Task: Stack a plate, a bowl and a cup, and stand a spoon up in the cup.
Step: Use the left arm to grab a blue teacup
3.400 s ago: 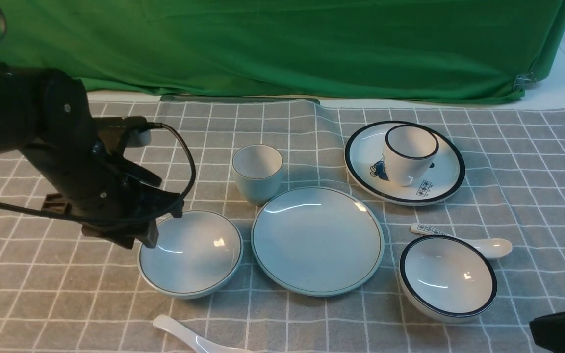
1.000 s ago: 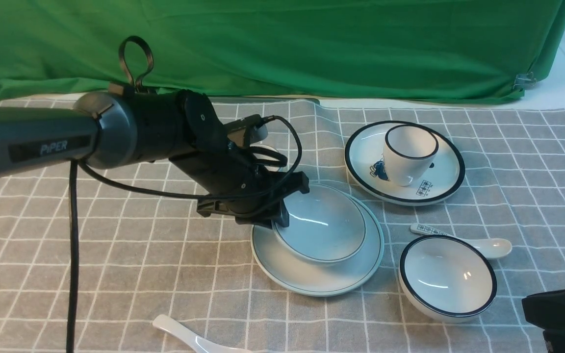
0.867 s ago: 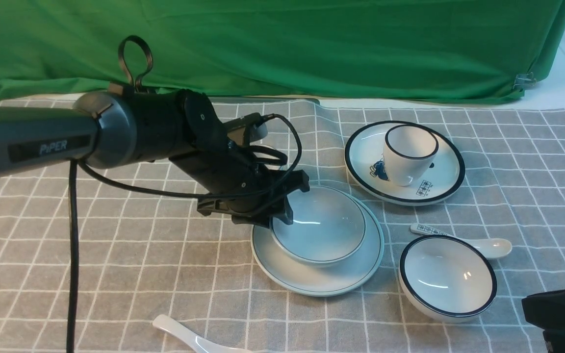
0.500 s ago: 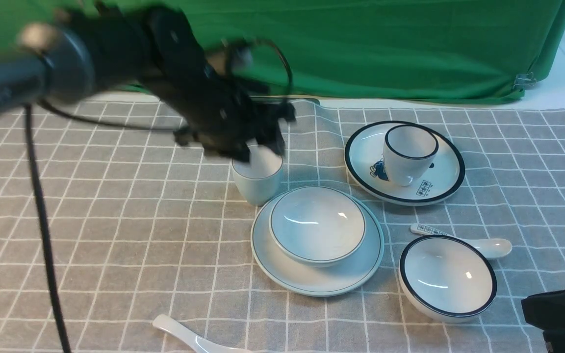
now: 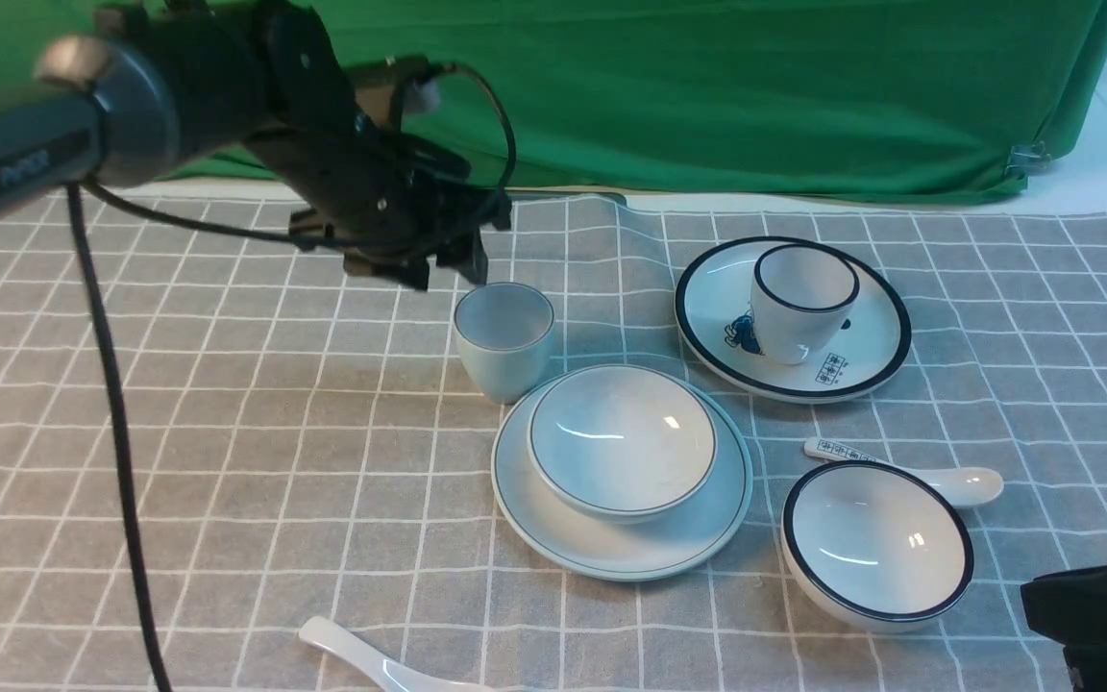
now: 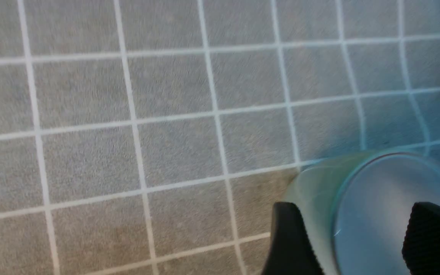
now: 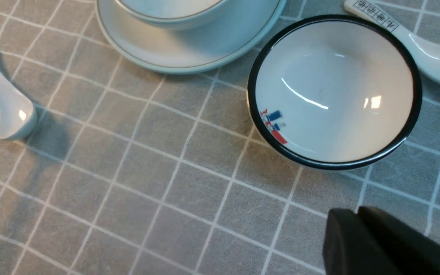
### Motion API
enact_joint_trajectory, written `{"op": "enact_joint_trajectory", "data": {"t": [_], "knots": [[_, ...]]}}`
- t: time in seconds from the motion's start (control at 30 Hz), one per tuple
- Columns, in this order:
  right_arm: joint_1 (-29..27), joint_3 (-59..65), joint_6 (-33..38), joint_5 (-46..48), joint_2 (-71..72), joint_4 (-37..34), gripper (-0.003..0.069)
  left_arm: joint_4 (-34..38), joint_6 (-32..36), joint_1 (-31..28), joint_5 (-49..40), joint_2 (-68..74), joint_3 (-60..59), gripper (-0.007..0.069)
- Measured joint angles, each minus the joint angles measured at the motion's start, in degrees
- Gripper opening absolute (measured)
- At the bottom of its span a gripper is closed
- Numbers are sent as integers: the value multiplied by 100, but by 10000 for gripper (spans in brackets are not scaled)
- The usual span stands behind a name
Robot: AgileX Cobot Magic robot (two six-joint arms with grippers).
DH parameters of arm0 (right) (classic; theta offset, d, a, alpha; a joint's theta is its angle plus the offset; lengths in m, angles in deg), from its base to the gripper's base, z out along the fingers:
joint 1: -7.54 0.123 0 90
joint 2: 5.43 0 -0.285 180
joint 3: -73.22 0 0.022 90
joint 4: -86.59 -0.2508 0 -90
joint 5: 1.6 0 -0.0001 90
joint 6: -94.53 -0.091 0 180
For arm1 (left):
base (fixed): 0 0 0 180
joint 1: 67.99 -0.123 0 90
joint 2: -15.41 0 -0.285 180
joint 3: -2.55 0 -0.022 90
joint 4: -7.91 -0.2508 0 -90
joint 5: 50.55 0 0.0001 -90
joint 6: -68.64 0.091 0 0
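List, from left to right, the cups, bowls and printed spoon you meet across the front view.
Pale blue-white handleless cup → pale blue-white shallow bowl with thin rim line → white cup with black rim → white bowl with black rim → white spoon with printed handle

Left pincer (image 6: 351, 225) open, angled downward

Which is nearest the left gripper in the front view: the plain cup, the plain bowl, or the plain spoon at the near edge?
1. Plain cup, just beside the left gripper.
2. Plain bowl, mid-table, on the plate.
3. Plain spoon, at the near edge, farthest.
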Motion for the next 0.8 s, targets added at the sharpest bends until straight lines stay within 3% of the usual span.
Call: {"op": "enact_joint_trajectory", "data": {"t": [0.17, 0.27, 0.43, 0.6, 0.8], "knots": [[0, 0, 0, -18, 0, 0, 69, -5, 11, 0, 28, 165, 0, 437], [0, 0, 0, -25, 0, 0, 69, -5, 18, 0, 116, 311, 0, 409], [0, 0, 0, -25, 0, 0, 69, -5, 18, 0, 111, 504, 0, 275], [0, 0, 0, -25, 0, 0, 70, -17, 18, 0, 76, 486, 34, 61], [0, 0, 0, -25, 0, 0, 70, -47, 113, -87, -519, -184, 483, 32]]}}
